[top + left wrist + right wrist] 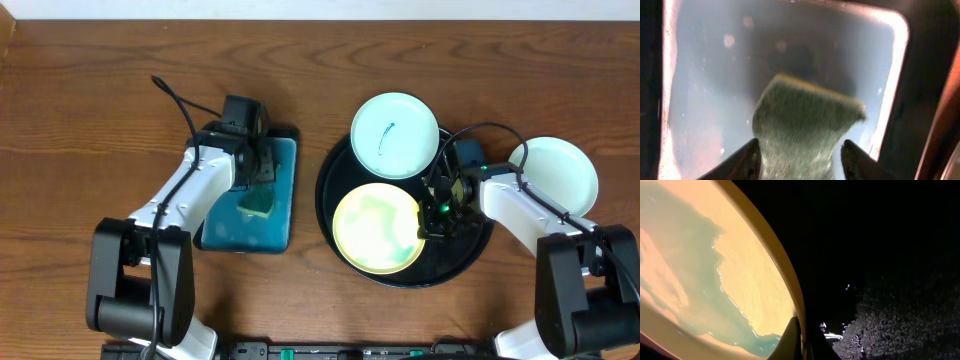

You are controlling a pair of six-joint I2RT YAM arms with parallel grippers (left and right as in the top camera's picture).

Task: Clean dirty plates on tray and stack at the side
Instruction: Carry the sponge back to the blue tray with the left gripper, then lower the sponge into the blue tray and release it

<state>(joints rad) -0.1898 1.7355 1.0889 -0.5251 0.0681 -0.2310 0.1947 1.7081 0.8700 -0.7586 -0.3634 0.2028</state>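
In right hand [801,341], yellow plate [740,270] rim.

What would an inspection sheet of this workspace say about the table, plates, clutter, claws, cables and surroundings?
Surface: brown wooden table, no spills seen.
Job's things: black tray holds the yellow plate, which has greenish smears; the scribbled plate overlaps the tray's far rim; the plain plate sits off the tray, on the table.
Clutter: nothing seen apart from the teal tray with a sponge in it.
Claws: the left claw straddles the sponge, grip unclear; the right claw is shut on the yellow plate's rim.
Cables: a black cable loops by the left arm, another by the right.
Surroundings: pale strip past the far edge; nothing else seen.
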